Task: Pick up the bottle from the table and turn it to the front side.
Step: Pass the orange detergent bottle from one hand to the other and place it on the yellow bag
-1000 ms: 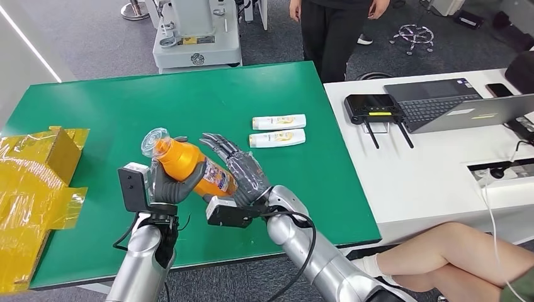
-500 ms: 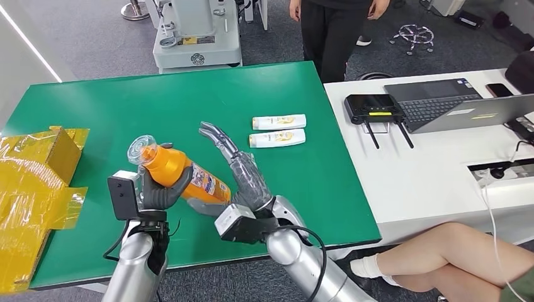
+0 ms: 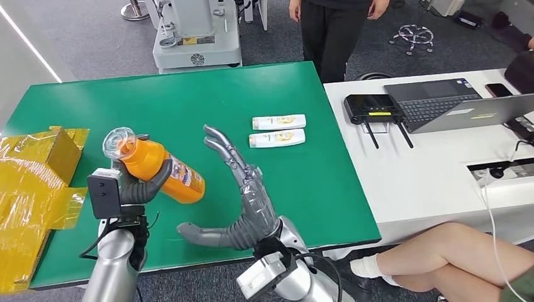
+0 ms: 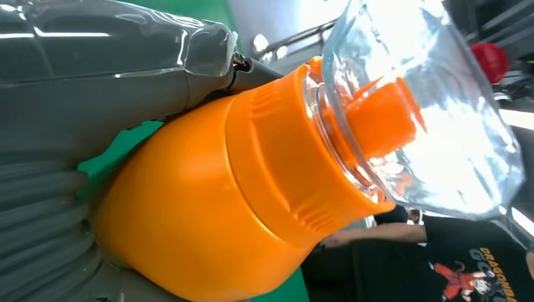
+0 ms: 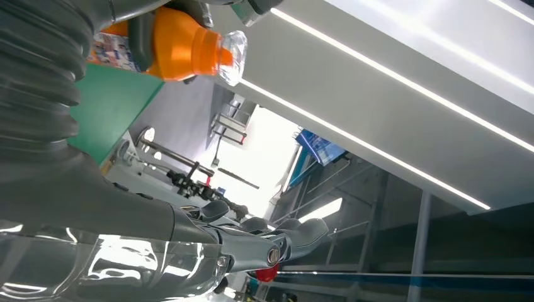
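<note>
1. We look down on a green table (image 3: 252, 88) in a workshop with grey floor; a white desk (image 3: 428, 170) stands against its right side, carrying a laptop (image 3: 453, 104) and a black device with antennas (image 3: 373, 108).
2. At the table's left edge we see a yellow taped carton (image 3: 34, 182).
3. Two small white bottles (image 3: 278, 130) lie side by side near the table's middle, well apart from both hands.
4. We see the orange bottle (image 3: 157, 171) held above the table, tilted, its clear cap (image 3: 118, 141) up and to the left, its printed label toward the right.
5. Our left hand (image 3: 140, 187) grips the orange bottle round its body; the left wrist view shows the orange shoulder and clear cap close up.
6. Our right hand (image 3: 242, 201) holds nothing, fingers close together and thumb out to the side, palm facing the orange bottle but not touching it.
7. A person in dark clothes (image 3: 330, 28) stands beyond the table; another person's bare legs (image 3: 453, 248) show at lower right.
</note>
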`<state>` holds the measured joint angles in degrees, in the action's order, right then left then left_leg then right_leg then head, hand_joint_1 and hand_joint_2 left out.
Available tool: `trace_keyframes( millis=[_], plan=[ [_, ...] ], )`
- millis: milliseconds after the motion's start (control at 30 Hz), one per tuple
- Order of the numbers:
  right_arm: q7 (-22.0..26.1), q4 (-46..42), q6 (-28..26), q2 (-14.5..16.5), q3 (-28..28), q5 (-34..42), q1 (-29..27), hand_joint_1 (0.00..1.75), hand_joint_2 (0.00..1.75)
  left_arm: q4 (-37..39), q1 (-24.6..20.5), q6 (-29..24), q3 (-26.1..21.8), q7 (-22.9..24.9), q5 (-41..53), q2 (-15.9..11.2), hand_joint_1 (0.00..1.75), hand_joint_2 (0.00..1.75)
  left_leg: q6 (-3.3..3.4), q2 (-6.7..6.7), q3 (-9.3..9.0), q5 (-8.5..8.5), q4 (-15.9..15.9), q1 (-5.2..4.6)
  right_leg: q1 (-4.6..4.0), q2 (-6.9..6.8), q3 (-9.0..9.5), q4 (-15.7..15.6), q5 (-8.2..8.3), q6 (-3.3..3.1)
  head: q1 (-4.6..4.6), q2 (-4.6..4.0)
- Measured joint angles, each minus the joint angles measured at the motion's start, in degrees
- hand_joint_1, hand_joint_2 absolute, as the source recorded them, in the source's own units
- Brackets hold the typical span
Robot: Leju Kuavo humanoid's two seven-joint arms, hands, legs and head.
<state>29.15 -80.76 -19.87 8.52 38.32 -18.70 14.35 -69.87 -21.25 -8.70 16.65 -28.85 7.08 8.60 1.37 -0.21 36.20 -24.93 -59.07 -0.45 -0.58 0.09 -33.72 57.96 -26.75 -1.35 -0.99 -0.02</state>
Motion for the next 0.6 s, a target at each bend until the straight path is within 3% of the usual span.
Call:
trace_keyframes(
  millis=[300, 600],
  plan=[
    [1.56, 0.21, 0.09, -1.21, 0.84, 1.91, -1.98, 0.0, 1.75, -2.65, -3.19, 0.84, -2.53, 0.33, 11.34, -9.35, 1.75, 1.75, -0.03, 0.03, 0.0, 0.01, 0.01, 0.04, -0.02, 0.03, -0.02, 0.03, -0.03, -0.07, 0.0, 0.0],
    [1.7, 0.1, -0.13, -1.86, 0.83, 1.89, -4.39, 0.0, 1.75, 0.84, -8.88, 7.94, -2.91, -3.4, 18.77, -17.09, 1.75, 1.75, -0.03, 0.06, 0.0, 0.02, 0.02, 0.03, -0.02, 0.05, -0.04, 0.02, -0.04, -0.08, -0.01, 0.0]
  ],
)
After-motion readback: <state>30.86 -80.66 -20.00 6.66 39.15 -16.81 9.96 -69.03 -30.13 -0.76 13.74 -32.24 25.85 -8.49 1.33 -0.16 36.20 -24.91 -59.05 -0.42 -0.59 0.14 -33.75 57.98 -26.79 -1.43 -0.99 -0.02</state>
